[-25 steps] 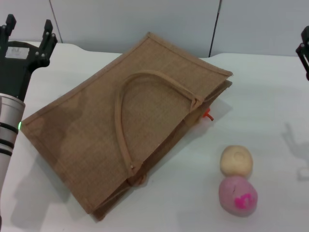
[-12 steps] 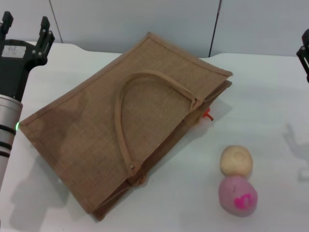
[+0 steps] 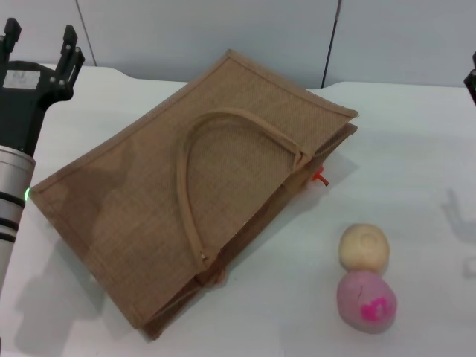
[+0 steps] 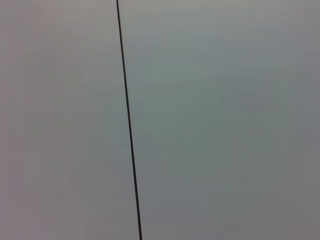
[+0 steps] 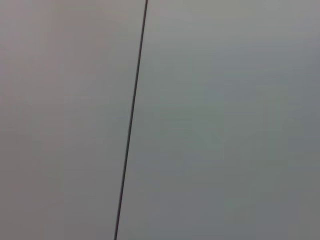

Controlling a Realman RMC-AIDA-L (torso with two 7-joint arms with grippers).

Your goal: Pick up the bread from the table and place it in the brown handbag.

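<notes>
The brown handbag (image 3: pixel 201 193) lies flat on the white table (image 3: pixel 416 149), one loop handle (image 3: pixel 195 141) resting on top of it. The striped bread does not show in any view. A small orange-red tip (image 3: pixel 320 177) sticks out from under the bag's right edge; I cannot tell what it belongs to. My left gripper (image 3: pixel 41 37) is raised at the far left behind the bag, fingers apart and empty. Only a sliver of my right gripper (image 3: pixel 471 78) shows at the right edge of the head view. Both wrist views show only a grey wall with a dark seam.
A round beige bun (image 3: pixel 364 247) and a pink ball (image 3: pixel 367 300) sit touching each other on the table, right of the bag and toward the front. The grey wall panels (image 3: pixel 223 30) stand behind the table.
The left gripper has shifted slightly left. The right gripper has slid further right, almost out of the head view. The bag, bun and ball have not moved.
</notes>
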